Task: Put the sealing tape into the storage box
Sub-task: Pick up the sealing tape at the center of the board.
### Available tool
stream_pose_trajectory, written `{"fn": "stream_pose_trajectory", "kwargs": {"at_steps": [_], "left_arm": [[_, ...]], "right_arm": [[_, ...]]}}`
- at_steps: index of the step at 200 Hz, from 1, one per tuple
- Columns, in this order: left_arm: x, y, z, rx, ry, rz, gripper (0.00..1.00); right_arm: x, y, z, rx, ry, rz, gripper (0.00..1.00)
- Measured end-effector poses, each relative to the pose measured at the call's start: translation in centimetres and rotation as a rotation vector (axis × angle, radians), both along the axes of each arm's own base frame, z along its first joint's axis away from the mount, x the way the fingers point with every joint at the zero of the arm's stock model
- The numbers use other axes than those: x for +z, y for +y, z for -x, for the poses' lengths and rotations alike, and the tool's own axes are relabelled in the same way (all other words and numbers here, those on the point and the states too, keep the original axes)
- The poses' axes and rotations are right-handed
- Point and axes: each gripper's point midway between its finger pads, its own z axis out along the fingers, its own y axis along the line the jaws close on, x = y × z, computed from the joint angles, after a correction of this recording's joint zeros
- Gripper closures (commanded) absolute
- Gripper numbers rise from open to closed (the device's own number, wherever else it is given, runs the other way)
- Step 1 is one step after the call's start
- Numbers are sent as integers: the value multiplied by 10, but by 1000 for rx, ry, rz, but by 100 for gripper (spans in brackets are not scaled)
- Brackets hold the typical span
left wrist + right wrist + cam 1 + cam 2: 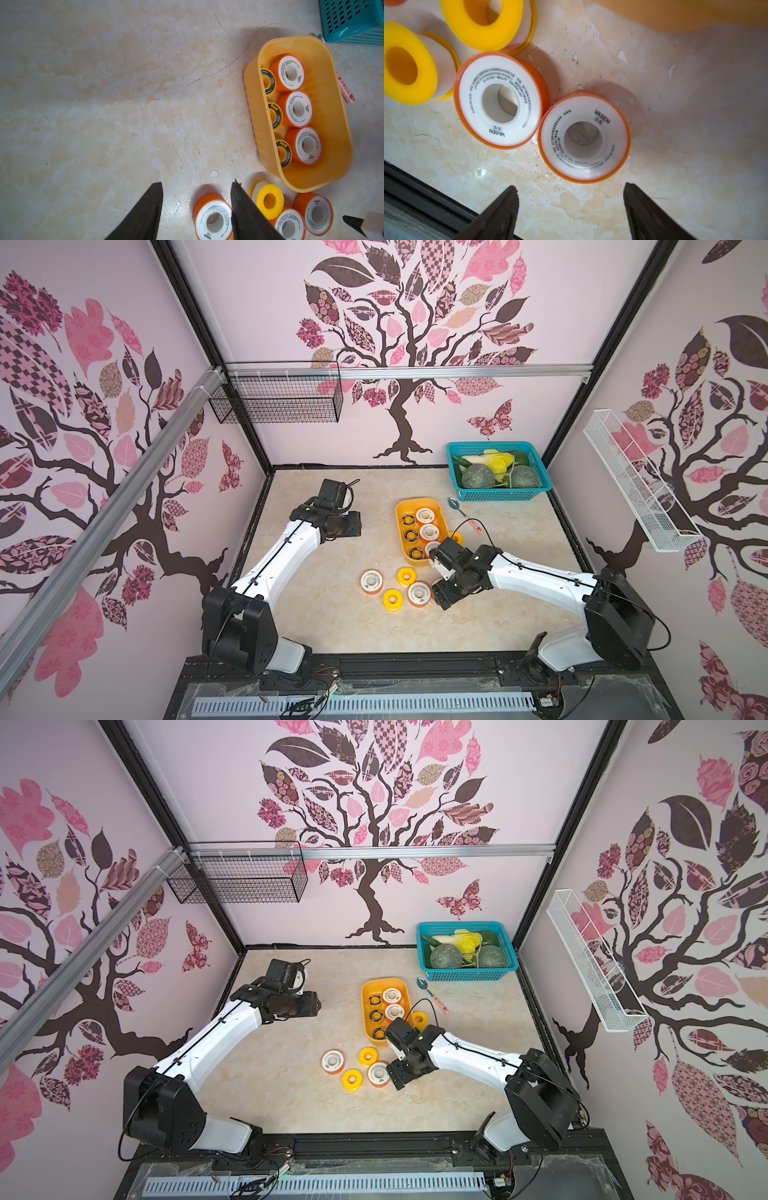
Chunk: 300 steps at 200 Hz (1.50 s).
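The yellow-orange storage box (399,539) (255,116) holds three white-faced sealing tape spools (298,109) and three black-ringed ones (275,116). Several more spools lie loose in front of it: white-faced ones (371,581) (419,593) and yellow ones (406,576) (392,600). Another yellow spool (456,537) sits at the box's right side. My right gripper (571,186) (442,593) hangs open just short of a white-faced spool (584,137), with nothing between its fingers. My left gripper (197,182) (348,524) is open and empty, raised left of the box.
A teal latticed basket (498,494) of vegetables stands at the back right, with a teal spoon (454,503) with a pink handle beside the box. Wire baskets hang on the back wall (278,400) and the right wall (636,485). The black front rail (415,187) runs some way in front of the right gripper.
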Motion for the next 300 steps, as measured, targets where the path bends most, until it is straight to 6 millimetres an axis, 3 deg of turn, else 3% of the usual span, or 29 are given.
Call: {"fn": "stream_pose_trajectory", "kwargs": {"at_steps": [32,110,300], "left_arm": [[0,0,0,0,0,0,43],[-2,1,0,2,6,-5,43],[-3,1,0,4,7,-9,43]], "right_arm": [[-12,1,2,17,12,46,17],[-19,4,-12,-8,-31,79,16],[-27,6,-35,-73,-111,110,18]]}}
